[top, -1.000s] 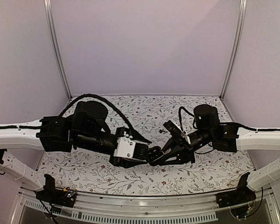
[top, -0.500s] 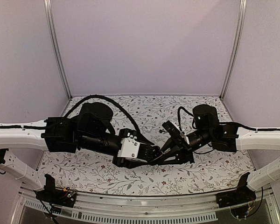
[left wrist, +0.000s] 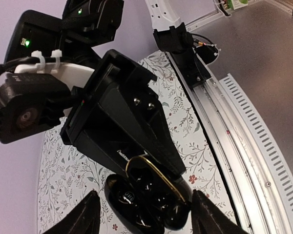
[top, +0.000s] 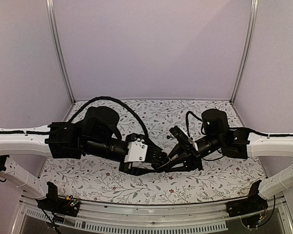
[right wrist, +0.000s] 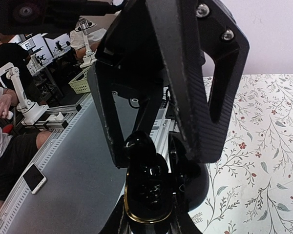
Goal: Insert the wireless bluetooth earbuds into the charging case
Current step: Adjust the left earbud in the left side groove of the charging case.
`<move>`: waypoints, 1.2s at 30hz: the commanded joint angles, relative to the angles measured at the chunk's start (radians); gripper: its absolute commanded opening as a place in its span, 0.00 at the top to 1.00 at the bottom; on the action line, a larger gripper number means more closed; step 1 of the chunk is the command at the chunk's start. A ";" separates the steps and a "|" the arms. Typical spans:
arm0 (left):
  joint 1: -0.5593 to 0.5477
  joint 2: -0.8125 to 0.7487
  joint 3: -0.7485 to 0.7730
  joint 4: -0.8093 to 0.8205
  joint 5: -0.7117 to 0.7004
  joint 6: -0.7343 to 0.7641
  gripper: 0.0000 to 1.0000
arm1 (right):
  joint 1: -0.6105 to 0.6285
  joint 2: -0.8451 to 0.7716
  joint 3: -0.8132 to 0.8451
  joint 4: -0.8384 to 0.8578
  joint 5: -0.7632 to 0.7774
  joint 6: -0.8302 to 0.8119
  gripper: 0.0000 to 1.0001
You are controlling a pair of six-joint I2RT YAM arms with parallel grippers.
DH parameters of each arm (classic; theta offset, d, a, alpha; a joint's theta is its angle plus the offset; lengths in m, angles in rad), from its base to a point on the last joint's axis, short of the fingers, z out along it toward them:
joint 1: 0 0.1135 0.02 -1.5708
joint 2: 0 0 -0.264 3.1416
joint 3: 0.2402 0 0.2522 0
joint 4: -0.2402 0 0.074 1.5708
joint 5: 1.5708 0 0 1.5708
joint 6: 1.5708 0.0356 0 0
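Both pincers meet: your right gripper [left wrist: 154, 168] clamps the open charging case [left wrist: 136, 200], which sits between your left gripper's [left wrist: 147, 217] spread fingers. Whether the earbuds lie inside, you cannot tell.

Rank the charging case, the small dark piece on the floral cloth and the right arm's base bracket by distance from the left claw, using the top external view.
From the left claw:
1. charging case, directly between its fingers at mid-table.
2. small dark piece, on the cloth just behind the claw.
3. right arm's base bracket, far off at the near right edge.
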 commanded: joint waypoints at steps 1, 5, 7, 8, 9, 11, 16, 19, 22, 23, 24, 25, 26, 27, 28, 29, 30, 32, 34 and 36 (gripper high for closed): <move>0.027 -0.005 0.027 0.062 0.028 -0.035 0.36 | 0.023 0.000 0.024 -0.010 -0.013 -0.015 1.00; 0.031 -0.048 0.008 0.063 0.055 -0.054 0.31 | 0.022 -0.006 0.024 -0.009 -0.008 -0.015 1.00; 0.040 -0.075 -0.012 0.072 0.063 -0.067 0.28 | 0.023 -0.009 0.024 -0.008 -0.003 -0.014 1.00; 0.044 -0.086 -0.017 0.074 0.068 -0.076 0.27 | 0.023 -0.011 0.024 -0.008 -0.003 -0.015 1.00; 0.050 -0.094 -0.022 0.073 0.072 -0.084 0.26 | 0.023 -0.012 0.024 -0.008 -0.003 -0.015 1.00; 0.057 -0.100 -0.027 0.065 0.067 -0.096 0.25 | 0.022 -0.013 0.024 -0.007 -0.003 -0.014 1.00; 0.064 -0.094 -0.027 0.045 0.075 -0.114 0.24 | 0.023 -0.016 0.027 -0.008 0.002 -0.015 1.00; 0.065 -0.088 -0.025 0.031 0.094 -0.110 0.24 | 0.023 -0.018 0.028 -0.011 0.005 -0.014 1.00; 0.065 -0.086 -0.025 0.016 0.126 -0.098 0.24 | 0.023 -0.018 0.030 -0.013 0.007 -0.015 1.00; 0.066 -0.088 -0.026 0.011 0.137 -0.095 0.24 | 0.023 -0.018 0.030 -0.013 0.010 -0.016 1.00; 0.066 -0.089 -0.029 0.008 0.152 -0.091 0.24 | 0.023 -0.018 0.030 -0.013 0.013 -0.017 1.00; 0.066 -0.091 -0.032 0.009 0.161 -0.089 0.24 | 0.023 -0.017 0.030 -0.015 0.019 -0.016 1.00; 0.066 -0.091 -0.033 0.008 0.162 -0.089 0.23 | 0.023 -0.017 0.031 -0.015 0.023 -0.016 1.00; 0.067 -0.086 -0.029 0.004 0.154 -0.094 0.23 | 0.023 -0.016 0.030 -0.014 0.027 -0.016 1.00; 0.067 -0.079 -0.026 -0.002 0.146 -0.093 0.23 | 0.023 -0.017 0.031 -0.013 0.030 -0.016 1.00; 0.067 -0.072 -0.022 -0.008 0.139 -0.093 0.23 | 0.022 -0.018 0.030 -0.013 0.034 -0.014 1.00; 0.067 -0.063 -0.019 -0.013 0.133 -0.093 0.23 | 0.022 -0.018 0.030 -0.012 0.038 -0.014 1.00; 0.068 -0.052 -0.014 -0.019 0.125 -0.094 0.23 | 0.023 -0.018 0.030 -0.013 0.042 -0.013 1.00; 0.071 -0.045 -0.012 -0.021 0.124 -0.099 0.24 | 0.022 -0.018 0.029 -0.013 0.042 -0.012 1.00; 0.078 -0.038 -0.009 -0.020 0.125 -0.105 0.24 | 0.023 -0.019 0.029 -0.013 0.042 -0.014 1.00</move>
